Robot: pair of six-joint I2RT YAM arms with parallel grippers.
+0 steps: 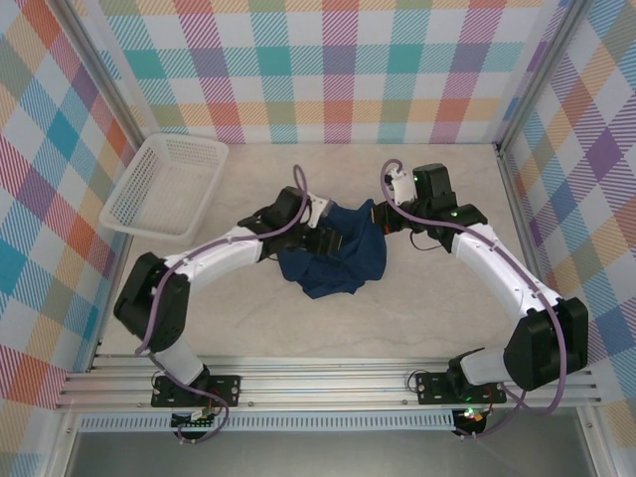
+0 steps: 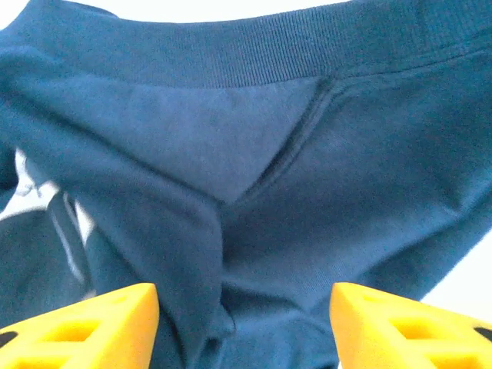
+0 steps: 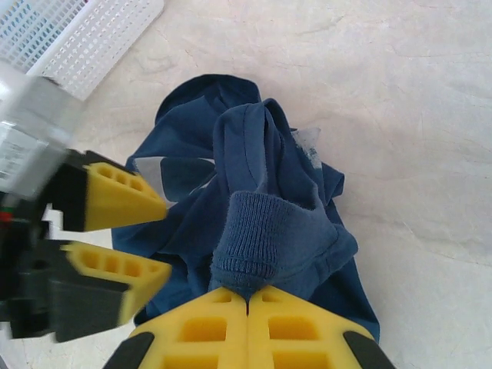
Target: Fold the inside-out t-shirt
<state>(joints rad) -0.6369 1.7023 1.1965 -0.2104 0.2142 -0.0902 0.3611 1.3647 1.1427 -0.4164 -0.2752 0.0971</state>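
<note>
The inside-out t-shirt (image 1: 333,260) is a dark navy bundle crumpled on the table between my two arms. My right gripper (image 3: 247,298) is shut on its ribbed collar band (image 3: 257,231), holding that fold raised above the rest of the cloth. My left gripper (image 2: 244,330) is open, its yellow fingers (image 2: 84,327) wide apart with navy cloth (image 2: 254,154) lying between and beyond them. In the right wrist view the left gripper (image 3: 165,237) stands at the shirt's left side, jaws apart. From above, the left gripper (image 1: 321,237) is over the bundle's left-middle part and the right gripper at its upper right edge.
A white mesh basket (image 1: 164,184) lies at the table's far left, and its corner (image 3: 77,38) is in the right wrist view. Pale table surface (image 1: 298,328) stretches in front of the shirt. Plaid walls (image 1: 328,70) close in the back and sides.
</note>
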